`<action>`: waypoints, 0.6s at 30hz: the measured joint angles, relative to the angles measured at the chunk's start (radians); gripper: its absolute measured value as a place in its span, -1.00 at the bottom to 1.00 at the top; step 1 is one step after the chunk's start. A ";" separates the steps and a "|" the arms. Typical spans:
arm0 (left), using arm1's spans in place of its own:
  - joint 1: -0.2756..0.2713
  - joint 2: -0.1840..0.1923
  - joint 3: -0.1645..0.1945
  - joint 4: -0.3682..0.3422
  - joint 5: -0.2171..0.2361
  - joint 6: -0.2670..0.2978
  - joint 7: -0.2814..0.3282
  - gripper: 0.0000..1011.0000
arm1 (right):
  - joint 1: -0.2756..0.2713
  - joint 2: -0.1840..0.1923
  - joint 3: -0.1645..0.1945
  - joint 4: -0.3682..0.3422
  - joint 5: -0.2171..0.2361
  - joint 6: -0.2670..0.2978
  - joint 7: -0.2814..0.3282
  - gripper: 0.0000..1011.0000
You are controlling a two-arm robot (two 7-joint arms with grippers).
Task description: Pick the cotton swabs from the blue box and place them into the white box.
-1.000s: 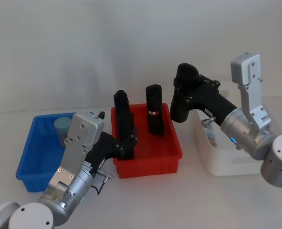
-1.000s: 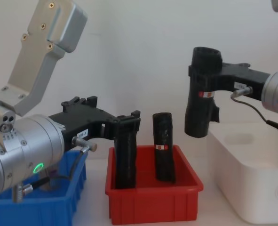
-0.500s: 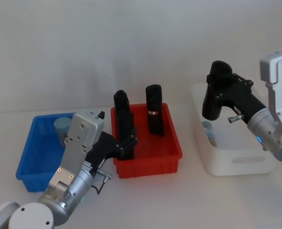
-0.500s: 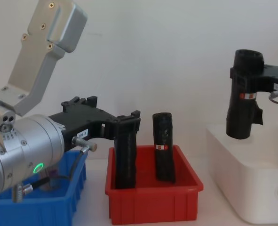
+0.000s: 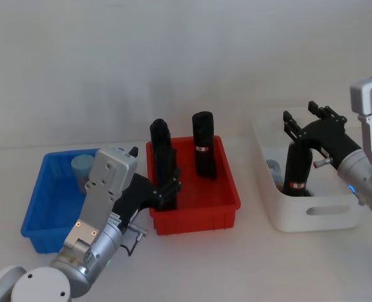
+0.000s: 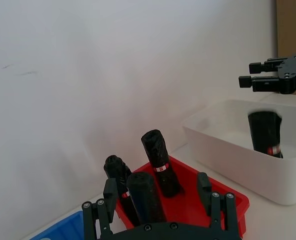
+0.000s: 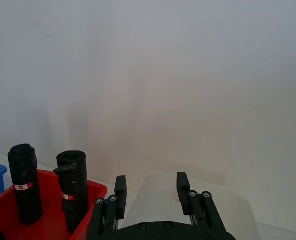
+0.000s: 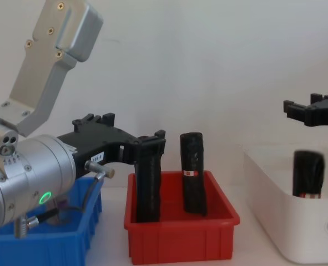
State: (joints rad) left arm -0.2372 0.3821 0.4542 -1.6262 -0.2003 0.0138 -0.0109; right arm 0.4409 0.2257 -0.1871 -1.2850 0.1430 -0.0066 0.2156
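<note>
Right gripper point(image 5: 308, 121) jaws stood wide and empty, right of centre in the head view, just above a black roll point(image 5: 296, 173) standing inside the white box point(image 5: 311, 214). In the chest view that gripper point(image 8: 313, 113) sat at the right edge, clear of the roll's top.

Left gripper point(image 5: 167, 189) sat lower left of centre in the head view, reaching into the red bin point(image 5: 198, 214). Jaws looked spread, either side of a black roll point(image 5: 162, 154); contact with it could not be told. In the left wrist view the jaws flanked the nearest roll point(image 6: 145, 200).

A swab tub point(image 5: 82, 170) with a pale lid sat in the far corner of the blue box point(image 5: 44, 220), left side of the head view. A second tub point(image 5: 275, 171) showed in the white box, beside the roll.

Judgement: the pictures showed rolls being handled, not swabs. To do the swab step well, the left arm should probably leave the red bin, come down over the tub in the blue box, and close on it below the lid, clear of the rim. The right gripper should lift straight up so it does not tip the roll.

Labels: each roll carried a small red-and-white band; no text was readable. No brand was legible on the tubs.
</note>
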 joint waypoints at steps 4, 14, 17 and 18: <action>0.000 0.000 0.000 0.000 0.000 0.000 0.000 0.98 | 0.003 0.001 0.002 0.012 -0.002 0.004 0.001 0.37; 0.000 0.000 0.000 0.000 0.000 0.000 0.000 0.98 | 0.008 0.003 0.005 0.027 -0.004 0.010 0.002 0.91; 0.000 0.000 0.000 0.000 0.000 0.000 0.000 0.98 | 0.009 0.004 0.005 0.030 -0.005 0.011 0.002 0.98; 0.000 0.000 0.000 0.000 0.000 0.000 0.000 0.98 | 0.009 0.004 0.006 0.031 -0.005 0.011 0.002 0.98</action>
State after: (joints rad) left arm -0.2372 0.3821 0.4542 -1.6262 -0.2003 0.0138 -0.0109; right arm 0.4497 0.2295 -0.1816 -1.2542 0.1381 0.0046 0.2176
